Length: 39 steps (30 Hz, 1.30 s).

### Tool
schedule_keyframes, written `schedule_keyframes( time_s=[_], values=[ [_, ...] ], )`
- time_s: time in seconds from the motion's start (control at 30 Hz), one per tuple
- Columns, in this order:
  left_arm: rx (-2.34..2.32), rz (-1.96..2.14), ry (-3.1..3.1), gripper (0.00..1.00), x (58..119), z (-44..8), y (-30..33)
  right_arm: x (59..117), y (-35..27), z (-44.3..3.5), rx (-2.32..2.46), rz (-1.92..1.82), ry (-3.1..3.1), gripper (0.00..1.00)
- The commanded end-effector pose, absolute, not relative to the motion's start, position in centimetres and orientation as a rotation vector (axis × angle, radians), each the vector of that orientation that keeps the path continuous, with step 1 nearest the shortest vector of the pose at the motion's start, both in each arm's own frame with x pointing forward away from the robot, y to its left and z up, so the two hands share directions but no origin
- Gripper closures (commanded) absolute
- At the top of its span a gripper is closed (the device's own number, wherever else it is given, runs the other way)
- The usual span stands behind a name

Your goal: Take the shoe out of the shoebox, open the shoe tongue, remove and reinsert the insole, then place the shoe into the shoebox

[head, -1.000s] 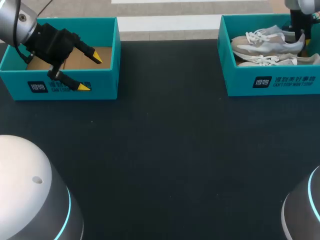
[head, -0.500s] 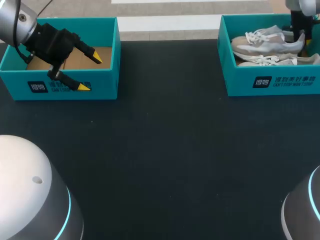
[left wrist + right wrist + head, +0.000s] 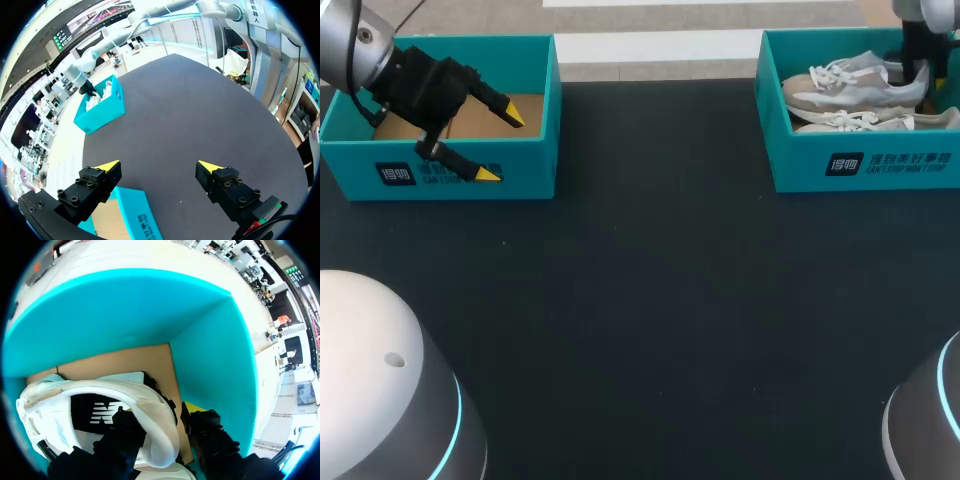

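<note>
Shoe (image 3: 850,88) in shoebox (image 3: 860,166) on black table (image 3: 650,300)

Right hand (image 3: 172,422) — tips largely behind shoe (image 3: 90,390) heel.

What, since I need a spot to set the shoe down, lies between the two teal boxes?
Nothing: the head view shows only bare black table between the left box and the shoebox holding the shoes.
</note>
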<state>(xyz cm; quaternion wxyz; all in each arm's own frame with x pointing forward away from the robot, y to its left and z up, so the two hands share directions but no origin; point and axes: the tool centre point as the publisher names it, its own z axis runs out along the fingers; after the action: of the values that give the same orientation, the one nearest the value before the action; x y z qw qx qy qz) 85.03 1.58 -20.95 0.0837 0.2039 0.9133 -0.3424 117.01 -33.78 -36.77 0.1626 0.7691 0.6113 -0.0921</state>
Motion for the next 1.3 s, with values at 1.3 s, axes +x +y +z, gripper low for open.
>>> schedule_keyframes(
  time_s=[1.3],
  values=[
    [0.608,-1.017,2.727,0.0,84.9,-20.9,1.6,115.1,-31.5,-26.9,2.205,-0.093,1.765,0.18]
  ],
)
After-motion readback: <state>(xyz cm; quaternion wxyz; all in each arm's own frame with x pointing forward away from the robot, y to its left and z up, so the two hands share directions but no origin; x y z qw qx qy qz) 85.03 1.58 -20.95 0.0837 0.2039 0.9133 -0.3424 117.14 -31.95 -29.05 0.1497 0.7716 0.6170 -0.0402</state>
